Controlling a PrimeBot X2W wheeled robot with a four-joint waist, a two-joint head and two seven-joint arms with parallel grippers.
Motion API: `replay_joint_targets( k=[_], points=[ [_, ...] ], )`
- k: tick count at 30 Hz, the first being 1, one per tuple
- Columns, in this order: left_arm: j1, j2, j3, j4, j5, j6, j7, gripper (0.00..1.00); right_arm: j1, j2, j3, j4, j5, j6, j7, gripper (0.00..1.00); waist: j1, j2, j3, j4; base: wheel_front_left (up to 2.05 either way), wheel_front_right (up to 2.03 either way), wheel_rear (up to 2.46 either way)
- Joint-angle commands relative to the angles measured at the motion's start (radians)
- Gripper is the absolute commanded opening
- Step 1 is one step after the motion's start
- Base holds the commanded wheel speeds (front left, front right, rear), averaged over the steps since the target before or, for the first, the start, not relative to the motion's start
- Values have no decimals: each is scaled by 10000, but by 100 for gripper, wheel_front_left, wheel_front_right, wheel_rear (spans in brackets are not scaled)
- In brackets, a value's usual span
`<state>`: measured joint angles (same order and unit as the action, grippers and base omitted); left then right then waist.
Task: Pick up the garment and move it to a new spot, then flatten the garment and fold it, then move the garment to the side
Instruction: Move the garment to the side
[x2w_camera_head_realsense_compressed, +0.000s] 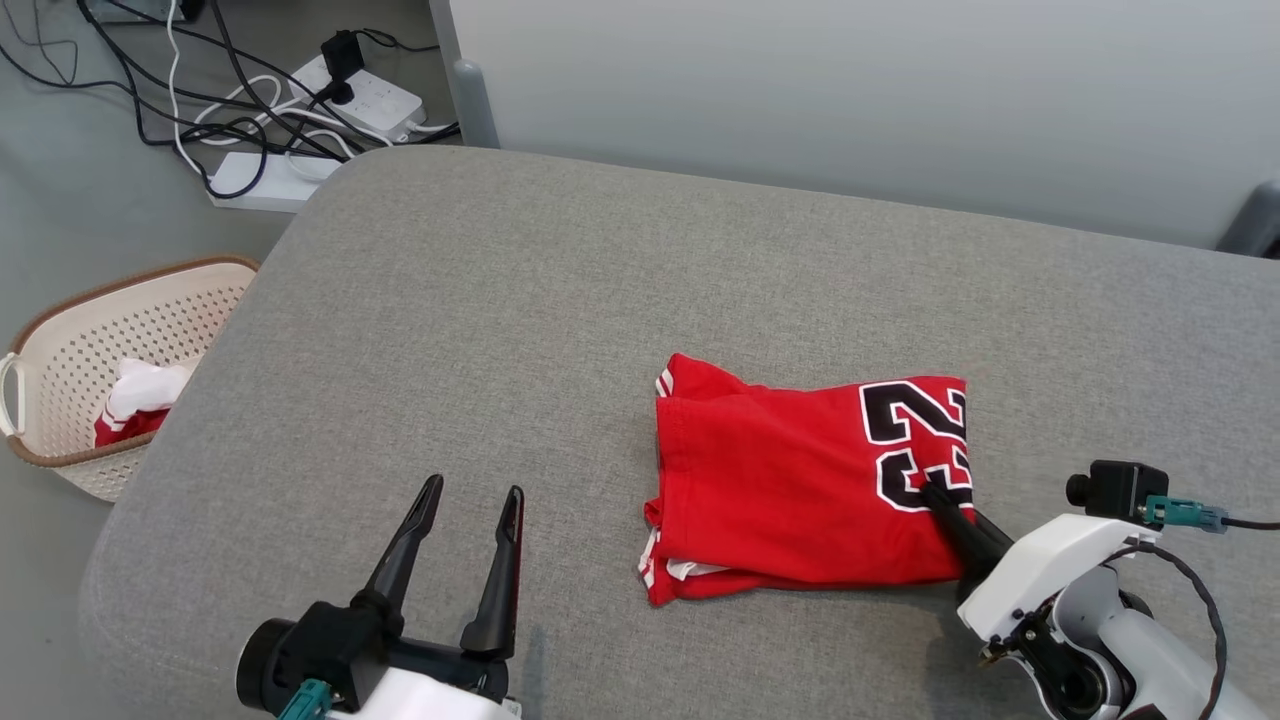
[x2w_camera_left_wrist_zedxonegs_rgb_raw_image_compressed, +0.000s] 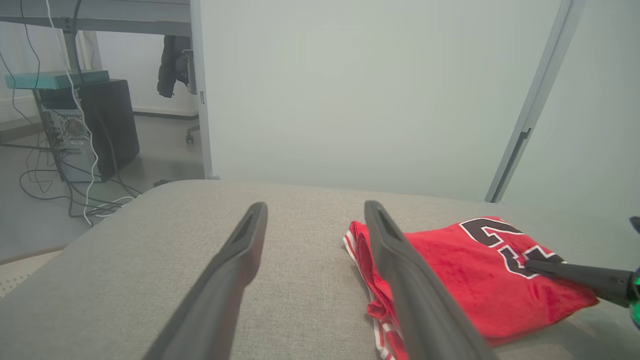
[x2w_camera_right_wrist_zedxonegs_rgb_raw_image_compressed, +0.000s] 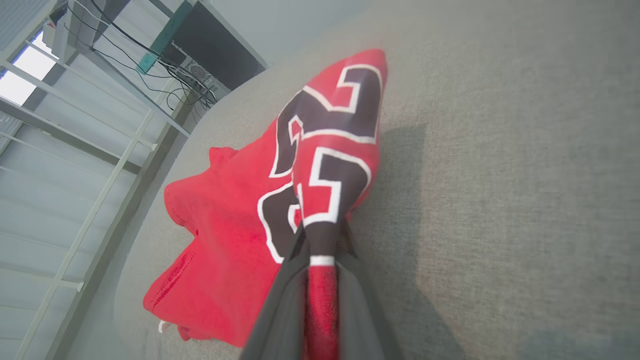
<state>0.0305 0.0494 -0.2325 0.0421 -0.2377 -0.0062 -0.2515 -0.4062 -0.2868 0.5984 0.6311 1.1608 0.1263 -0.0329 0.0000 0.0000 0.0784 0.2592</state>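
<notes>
Folding looked done: jersey (x2w_camera_head_realsense_compressed: 790, 490) lay neatly stacked, right gripper (x2w_camera_head_realsense_compressed: 930, 490) pinching its edge, left gripper (x2w_camera_head_realsense_compressed: 474, 487) wide and empty, only the side move left.

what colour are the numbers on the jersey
Black numbers outlined white on the red jersey; clearest in right wrist view.

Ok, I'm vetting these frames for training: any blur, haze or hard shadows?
Head view: sharp, evenly lit, faint shadow near the left claw. Left wrist view: hazy and washed out. Right wrist view: tilted, right claw blurred up close, soft shadow beside the pinched jersey on the grey cushion.
</notes>
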Motion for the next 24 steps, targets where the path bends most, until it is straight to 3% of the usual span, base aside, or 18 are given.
replay_joint_targets(
  k=[1,11,24],
  points=[
    [-422,8,298,-245,15,72,-103,100,-331,-242,281,-319,-101,44,-355,0,0,0,-57,-113,0,0,0],
    [-438,8,257,-218,71,-24,-103,100,-658,-788,1151,-533,-288,44,-1257,0,0,0,-143,-937,0,0,0],
    [-763,8,207,-173,193,-149,-103,100,-1038,-1075,1638,-545,-231,44,-1876,0,0,0,22,-2782,0,0,0]
  ],
)
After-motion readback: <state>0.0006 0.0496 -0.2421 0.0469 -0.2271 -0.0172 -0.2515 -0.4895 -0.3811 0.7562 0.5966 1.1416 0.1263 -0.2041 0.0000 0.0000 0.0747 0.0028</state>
